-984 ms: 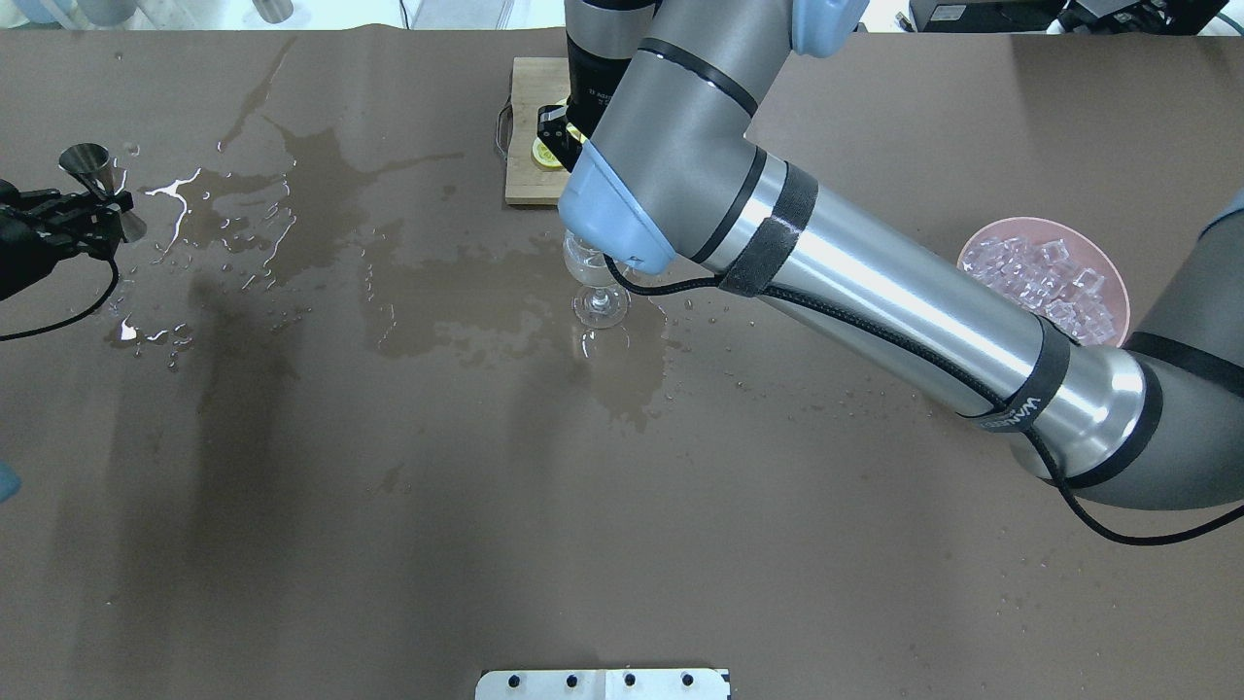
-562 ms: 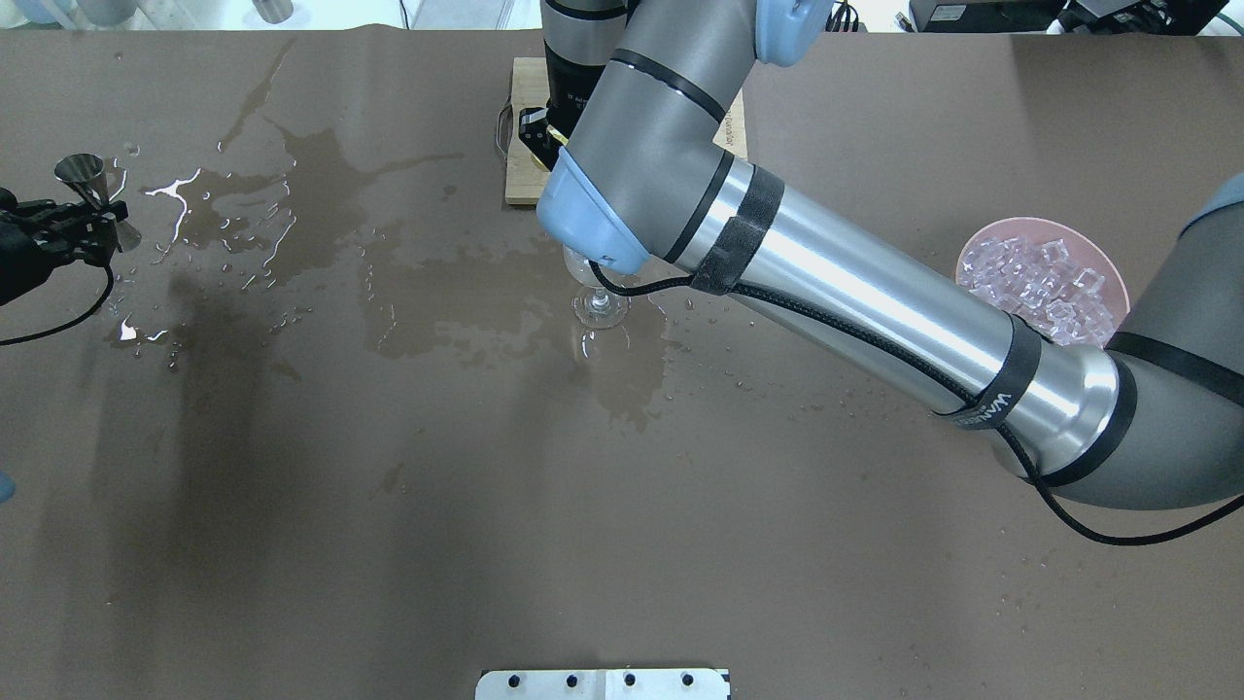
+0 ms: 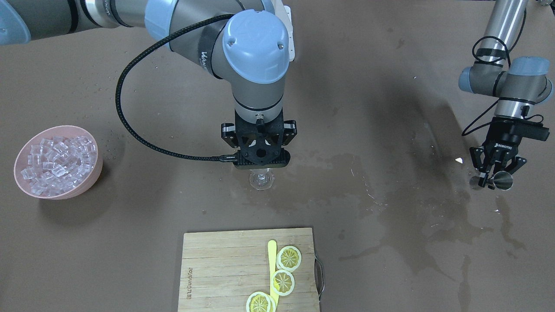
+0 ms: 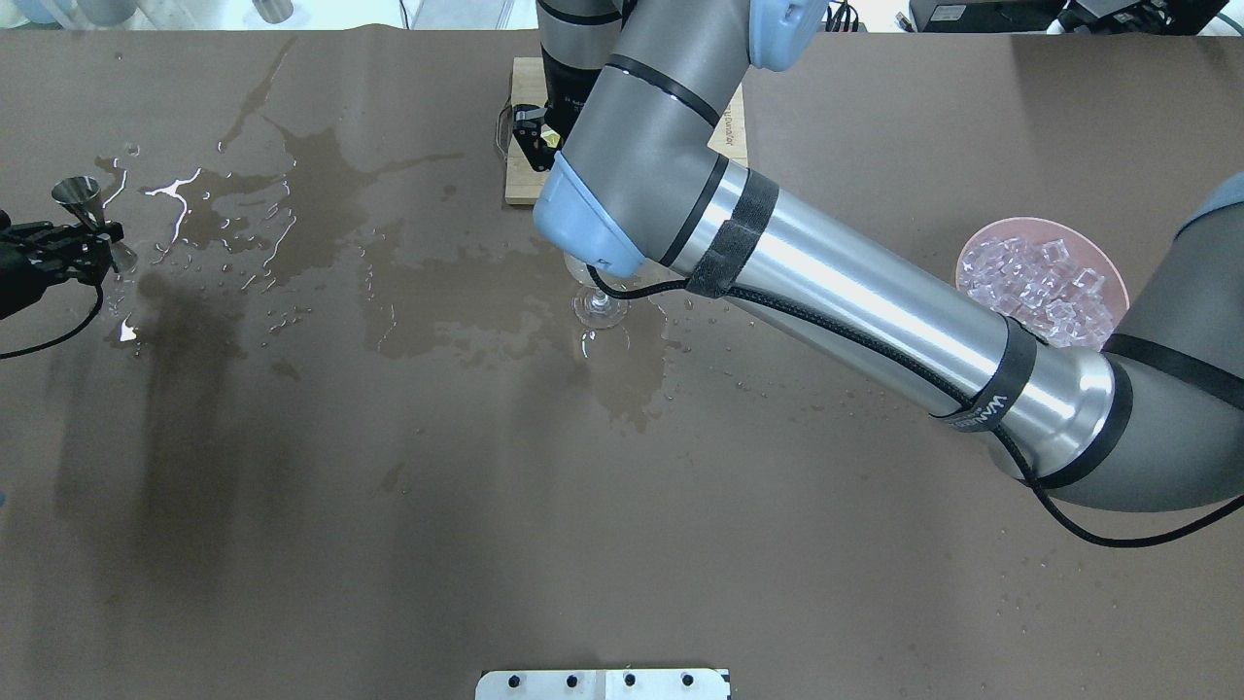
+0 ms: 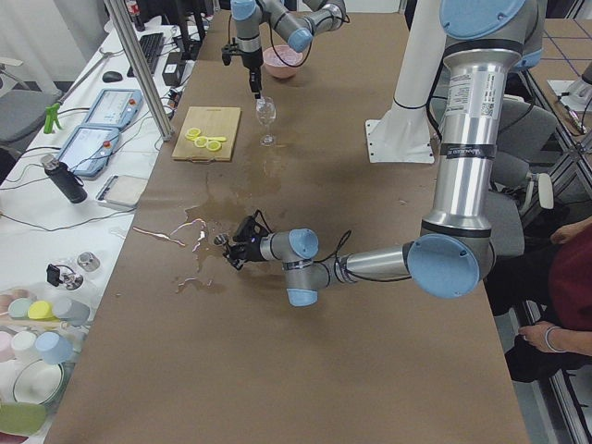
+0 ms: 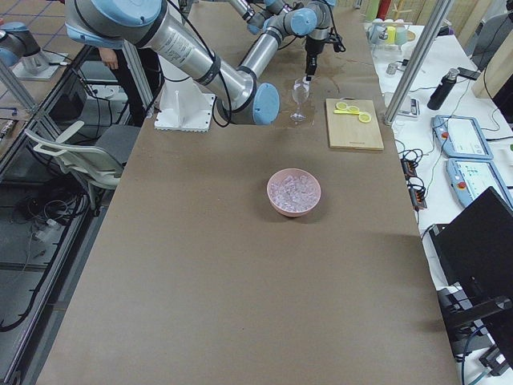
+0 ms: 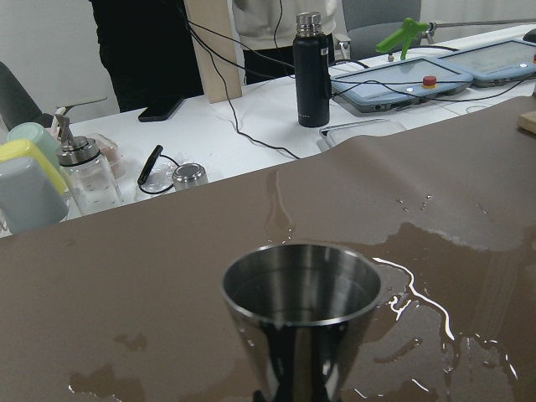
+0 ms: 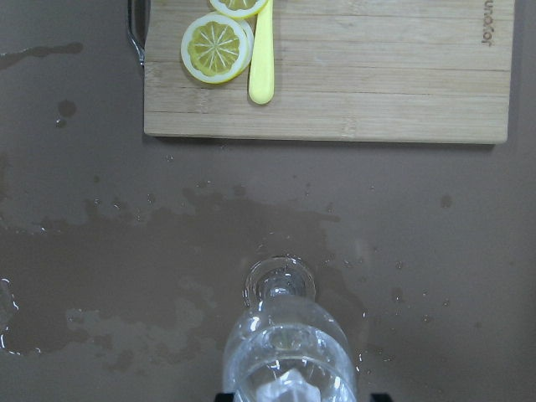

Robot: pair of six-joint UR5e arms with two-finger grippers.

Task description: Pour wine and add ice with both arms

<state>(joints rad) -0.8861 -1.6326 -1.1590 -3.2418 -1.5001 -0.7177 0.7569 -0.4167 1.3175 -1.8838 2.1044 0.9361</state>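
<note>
Right wrist-mounted view shows the right gripper's (image 3: 260,156) jaws spread and empty, just their tips at the bottom edge, straight above the upright wine glass (image 8: 287,360), which holds a clear ice cube. Well off to the side the left gripper (image 3: 492,175) is clamped on a steel measuring cup (image 3: 503,180) by the puddles (image 4: 243,209), and the rest of the ice (image 3: 56,162) lies in the pink bowl (image 3: 26,147), well apart from the glass. Swinging away from so low could clip the rim and topple it.

1. Overhead and front views look steeply down on the tabletop (image 4: 389,535) from opposite sides.
2. Two end views look along it from afar.
3. Wrist views sit close; the right's wine glass (image 8: 289,360), bottom centre, shows mid-frame in front.
</note>
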